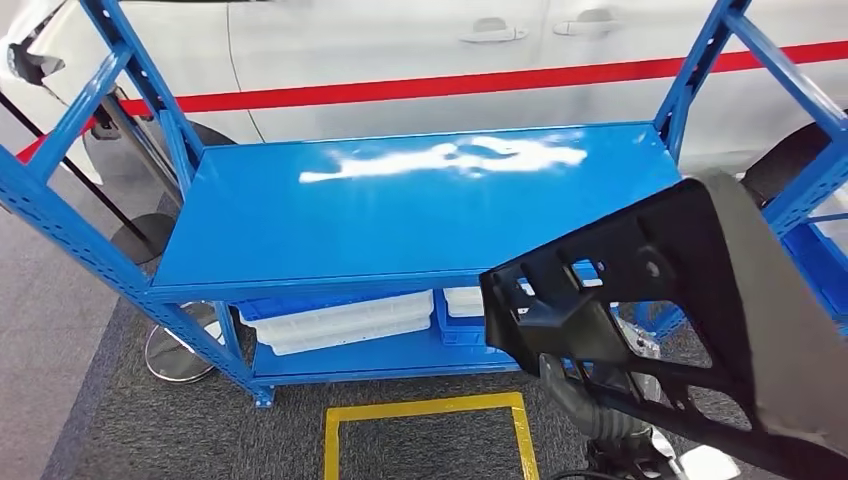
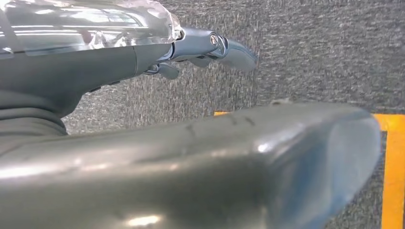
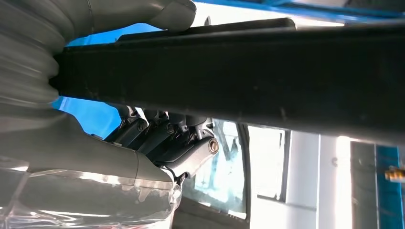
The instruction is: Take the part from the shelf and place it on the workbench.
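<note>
The right hand [image 3: 157, 143] grips the black ribbed plastic part [image 1: 640, 300], lifted clear in front of the blue shelf [image 1: 400, 210]; keep it level and firmly clasped while turning toward the counter

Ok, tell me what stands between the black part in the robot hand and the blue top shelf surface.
Nothing visible. The black part, held by the right robot hand, sits in front of the blue shelf surface, which is bare across its top.
</note>
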You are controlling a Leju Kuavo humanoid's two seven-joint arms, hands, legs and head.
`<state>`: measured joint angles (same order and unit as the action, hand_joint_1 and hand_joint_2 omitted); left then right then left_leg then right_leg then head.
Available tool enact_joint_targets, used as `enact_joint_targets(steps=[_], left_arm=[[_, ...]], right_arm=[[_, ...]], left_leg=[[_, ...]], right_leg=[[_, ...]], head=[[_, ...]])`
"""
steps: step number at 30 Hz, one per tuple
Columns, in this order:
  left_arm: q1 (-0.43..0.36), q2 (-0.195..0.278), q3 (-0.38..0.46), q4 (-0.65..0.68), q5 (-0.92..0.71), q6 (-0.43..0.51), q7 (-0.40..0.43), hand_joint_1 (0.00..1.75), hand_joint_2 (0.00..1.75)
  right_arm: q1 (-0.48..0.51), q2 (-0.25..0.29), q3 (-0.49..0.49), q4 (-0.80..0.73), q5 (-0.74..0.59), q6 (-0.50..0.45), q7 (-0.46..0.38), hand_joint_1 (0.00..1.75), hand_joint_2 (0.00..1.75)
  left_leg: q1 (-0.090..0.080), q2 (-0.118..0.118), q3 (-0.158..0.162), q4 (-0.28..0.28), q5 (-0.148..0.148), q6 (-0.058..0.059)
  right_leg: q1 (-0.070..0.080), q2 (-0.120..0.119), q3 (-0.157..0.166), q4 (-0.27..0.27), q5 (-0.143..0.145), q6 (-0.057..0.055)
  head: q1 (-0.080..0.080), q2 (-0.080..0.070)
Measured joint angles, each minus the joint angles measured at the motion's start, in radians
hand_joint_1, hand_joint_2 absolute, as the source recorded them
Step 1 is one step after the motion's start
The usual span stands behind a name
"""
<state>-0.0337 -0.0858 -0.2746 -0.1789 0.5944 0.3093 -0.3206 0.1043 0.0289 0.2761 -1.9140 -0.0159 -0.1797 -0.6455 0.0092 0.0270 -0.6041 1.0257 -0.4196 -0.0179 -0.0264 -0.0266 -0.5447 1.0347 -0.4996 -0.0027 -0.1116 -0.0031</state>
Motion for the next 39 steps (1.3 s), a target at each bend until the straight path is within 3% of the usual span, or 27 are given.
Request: enact_joint_targets(steps=[1,3,5,6,7,8,10,12,13,15,16,18,20,21,22,24,25,26,28,30,31,33,34,36,37,38,39], left_arm=[[0.001,0.000,0.000,0.000,0.000,0.001,0.002,0.00,0.00],[0.001,0.000,0.002,0.000,0.002,0.003,0.007,0.00,0.00],[0.001,-0.001,0.003,0.000,0.003,0.006,0.012,0.00,0.00],[0.001,-0.001,0.004,0.000,0.004,0.008,0.015,0.00,0.00],[0.001,-0.001,0.004,0.000,0.004,0.011,0.019,0.00,0.00],[0.001,-0.001,0.004,0.000,0.005,0.013,0.021,0.00,0.00],[0.000,0.001,0.005,0.000,0.006,0.018,0.027,0.00,0.00],[0.001,0.002,0.005,0.000,0.006,0.023,0.030,0.00,0.00],[0.001,0.003,0.005,0.000,0.005,0.024,0.031,0.00,0.00],[-0.002,0.000,0.005,0.000,0.004,0.026,0.031,0.00,0.00],[-0.003,-0.001,0.005,0.000,0.004,0.028,0.031,0.00,0.00],[0.000,-0.004,0.006,0.000,0.007,0.032,0.031,0.00,0.00],[0.004,-0.004,0.007,0.000,0.014,0.041,0.031,0.00,0.00],[0.005,-0.005,0.009,0.000,0.017,0.045,0.030,0.00,0.00],[0.005,-0.006,0.011,0.000,0.020,0.049,0.030,0.00,0.00],[0.005,-0.007,0.016,0.000,0.026,0.058,0.029,0.00,0.00],[0.004,-0.007,0.019,0.000,0.030,0.064,0.028,0.00,0.00],[0.005,-0.008,0.022,0.000,0.033,0.069,0.027,0.00,0.00],[0.004,-0.008,0.026,0.000,0.037,0.076,0.024,0.00,0.00],[0.005,-0.009,0.029,0.000,0.040,0.081,0.022,0.00,0.00],[0.006,-0.010,0.030,0.000,0.042,0.082,0.021,0.00,0.00],[0.010,-0.011,0.033,0.000,0.047,0.085,0.019,0.00,0.00],[0.012,-0.011,0.036,0.000,0.049,0.088,0.017,0.00,0.00],[0.015,-0.012,0.042,0.000,0.056,0.092,0.013,0.00,0.00],[0.015,-0.013,0.045,0.000,0.059,0.096,0.010,0.00,0.00],[0.014,-0.013,0.047,0.000,0.062,0.099,0.008,0.00,0.00],[0.014,-0.014,0.050,0.000,0.065,0.101,0.006,0.00,0.00]], right_arm=[[0.008,0.000,0.002,-0.003,-0.004,0.006,-0.004,1.75,1.75],[0.026,0.000,0.003,-0.009,-0.010,0.014,-0.014,1.75,1.75],[0.047,0.001,0.003,-0.012,-0.017,0.022,-0.024,1.75,1.75],[0.058,0.001,0.003,-0.013,-0.021,0.026,-0.028,1.75,1.75],[0.070,0.001,0.003,-0.015,-0.025,0.030,-0.033,1.75,1.75],[0.081,0.001,0.003,-0.018,-0.029,0.035,-0.037,1.75,1.75],[0.099,0.003,0.002,-0.028,-0.035,0.045,-0.044,1.75,1.75],[0.110,0.006,0.001,-0.037,-0.039,0.052,-0.048,1.75,1.75],[0.115,0.008,0.000,-0.039,-0.040,0.053,-0.049,1.75,1.75],[0.125,0.009,-0.004,-0.044,-0.040,0.054,-0.049,1.75,1.75],[0.131,0.009,-0.008,-0.047,-0.040,0.053,-0.049,1.75,1.75],[0.139,0.009,-0.015,-0.049,-0.041,0.049,-0.049,1.75,1.75],[0.148,0.009,-0.021,-0.049,-0.045,0.038,-0.049,1.75,1.75],[0.153,0.009,-0.024,-0.049,-0.048,0.032,-0.049,1.75,1.75],[0.160,0.008,-0.028,-0.048,-0.053,0.026,-0.049,1.75,1.75],[0.171,0.007,-0.038,-0.044,-0.064,0.017,-0.049,1.75,1.75],[0.175,0.006,-0.043,-0.040,-0.072,0.013,-0.049,1.75,1.75],[0.179,0.005,-0.049,-0.037,-0.079,0.010,-0.049,1.75,1.75],[0.186,0.001,-0.060,-0.032,-0.094,0.003,-0.049,1.75,1.75],[0.197,-0.002,-0.072,-0.027,-0.104,0.000,-0.049,1.75,1.75],[0.201,-0.003,-0.077,-0.025,-0.107,0.000,-0.049,1.75,1.75],[0.204,-0.004,-0.082,-0.020,-0.101,-0.002,-0.049,1.75,1.75],[0.205,-0.004,-0.082,-0.018,-0.096,-0.004,-0.049,1.75,1.75],[0.205,-0.004,-0.082,-0.010,-0.086,-0.007,-0.049,1.75,1.75],[0.205,-0.004,-0.082,-0.005,-0.084,-0.009,-0.049,1.75,1.75],[0.205,-0.004,-0.081,-0.001,-0.083,-0.009,-0.049,1.75,1.75],[0.204,-0.004,-0.080,0.004,-0.083,-0.009,-0.049,1.75,1.75]], left_leg=[[0.002,0.000,-0.008,0.016,-0.020,-0.006],[0.004,-0.009,-0.040,0.107,-0.103,-0.013],[0.004,-0.016,-0.074,0.233,-0.183,-0.012],[0.003,-0.017,-0.075,0.269,-0.198,-0.009],[0.002,-0.019,-0.058,0.267,-0.192,-0.003],[-0.002,-0.024,-0.022,0.227,-0.171,0.007],[-0.011,-0.060,0.079,0.080,-0.129,0.037],[-0.019,-0.094,0.135,-0.017,-0.113,0.053],[-0.023,-0.098,0.140,-0.032,-0.113,0.054],[-0.025,-0.080,0.139,-0.048,-0.092,0.054],[-0.023,-0.068,0.139,-0.061,-0.080,0.057],[-0.015,-0.038,0.130,-0.081,-0.052,0.058],[-0.015,-0.007,0.107,-0.080,-0.037,0.057],[-0.014,0.009,0.094,-0.075,-0.032,0.054],[-0.012,0.025,0.081,-0.068,-0.027,0.050],[-0.006,0.054,0.054,-0.046,-0.022,0.040],[-0.004,0.065,0.040,-0.033,-0.023,0.034],[-0.003,0.075,0.027,-0.018,-0.024,0.027],[-0.006,0.092,0.016,0.005,-0.026,0.013],[-0.002,0.103,0.016,0.013,-0.024,0.000],[0.002,0.089,0.012,0.019,-0.036,-0.007],[0.007,0.033,-0.006,0.078,-0.106,-0.016],[0.007,0.004,-0.021,0.133,-0.158,-0.016],[0.005,-0.018,-0.045,0.250,-0.228,-0.007],[0.001,-0.020,-0.041,0.277,-0.233,0.001],[-0.004,-0.022,-0.023,0.269,-0.218,0.011],[-0.011,-0.030,0.015,0.222,-0.189,0.024]], right_leg=[[0.001,0.007,-0.007,-0.001,0.008,-0.009],[0.002,0.018,-0.025,-0.002,0.024,-0.023],[0.009,0.034,-0.048,-0.001,0.041,-0.029],[0.014,0.043,-0.059,0.000,0.049,-0.030],[0.018,0.053,-0.069,0.000,0.058,-0.031],[0.023,0.064,-0.078,0.000,0.066,-0.031],[0.029,0.086,-0.093,0.001,0.083,-0.030],[0.023,0.104,-0.102,-0.002,0.099,-0.022],[0.018,0.113,-0.104,-0.005,0.108,-0.015],[0.013,0.127,-0.106,-0.010,0.121,-0.002],[0.016,0.117,-0.110,-0.004,0.110,0.002],[0.019,0.076,-0.133,0.060,0.036,0.008],[0.013,0.044,-0.165,0.180,-0.055,0.020],[0.007,0.037,-0.172,0.231,-0.071,0.027],[0.000,0.032,-0.167,0.258,-0.063,0.034],[-0.013,0.015,-0.105,0.210,-0.009,0.051],[-0.017,-0.006,-0.057,0.148,0.001,0.060],[-0.016,-0.025,-0.015,0.088,-0.002,0.060],[-0.009,-0.046,0.021,0.021,-0.029,0.042],[-0.004,-0.031,0.010,0.016,-0.027,0.010],[-0.003,-0.021,0.003,0.017,-0.020,-0.001],[-0.001,-0.001,-0.018,0.015,0.000,-0.020],[0.002,0.010,-0.031,0.016,0.010,-0.025],[0.011,0.038,-0.058,0.017,0.030,-0.033],[0.017,0.052,-0.070,0.018,0.039,-0.035],[0.022,0.067,-0.080,0.018,0.048,-0.036],[0.026,0.081,-0.087,0.018,0.056,-0.036]], head=[[0.000,0.000],[0.000,0.000],[0.000,0.000],[0.000,0.000],[0.000,0.000],[0.000,0.000],[0.000,0.000],[0.000,0.000],[0.000,0.000],[0.000,0.000],[0.000,0.000],[0.001,0.000],[0.001,0.000],[0.001,0.000],[0.001,0.000],[0.001,0.000],[0.001,0.000],[0.001,0.000],[0.000,0.000],[-0.001,0.000],[-0.001,0.000],[-0.002,0.000],[-0.002,0.000],[-0.002,0.000],[-0.002,0.000],[-0.002,0.000],[-0.002,0.000]])
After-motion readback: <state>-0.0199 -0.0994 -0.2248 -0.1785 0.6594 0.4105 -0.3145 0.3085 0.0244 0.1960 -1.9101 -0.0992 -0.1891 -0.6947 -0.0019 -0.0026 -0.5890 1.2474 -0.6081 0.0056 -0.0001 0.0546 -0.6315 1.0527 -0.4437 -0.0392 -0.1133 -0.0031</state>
